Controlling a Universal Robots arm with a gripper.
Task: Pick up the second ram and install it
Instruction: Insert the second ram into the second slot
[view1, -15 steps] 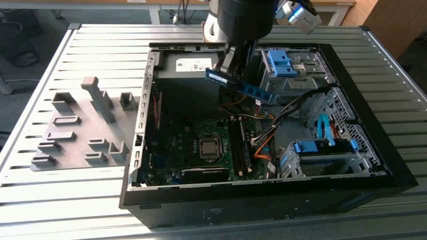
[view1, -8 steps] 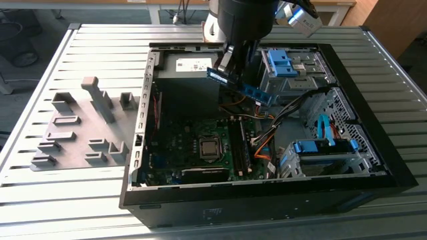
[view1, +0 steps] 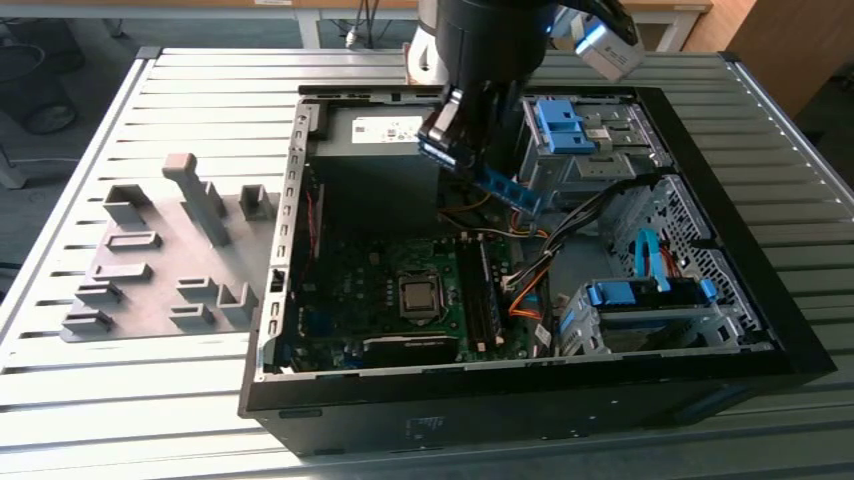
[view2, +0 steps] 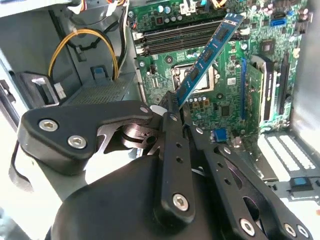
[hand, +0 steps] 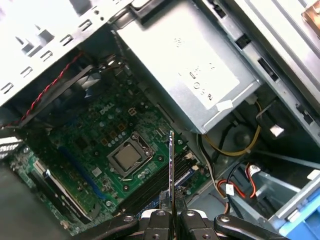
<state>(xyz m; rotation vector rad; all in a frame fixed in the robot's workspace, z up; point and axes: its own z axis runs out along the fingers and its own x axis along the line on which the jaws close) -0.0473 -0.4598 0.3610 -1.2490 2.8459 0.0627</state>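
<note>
While the slatted metal table (view1: 160, 100) carried everything in the exterior view, the open black computer case (view1: 534, 400) took up most of it, with a grey holder plate (view1: 147, 270) lying just beside the case on the exterior view's left. The dark arm (view1: 487, 60) reached down into the case from above, in front of the grey power supply (view1: 380, 165). Below lay the green motherboard (view1: 360, 280), its memory slots (view2: 170, 37) running beside the processor socket (hand: 127, 156). The gripper (view2: 175, 107) was clamped narrowly on one end of the second ram (view2: 207, 52) — the blue-green stick jutted out from between the fingers at a tilt. In the first wrist view the stick appeared edge-on (hand: 171, 165). It hung in the air above the motherboard, apart from the slots — not seated.
</note>
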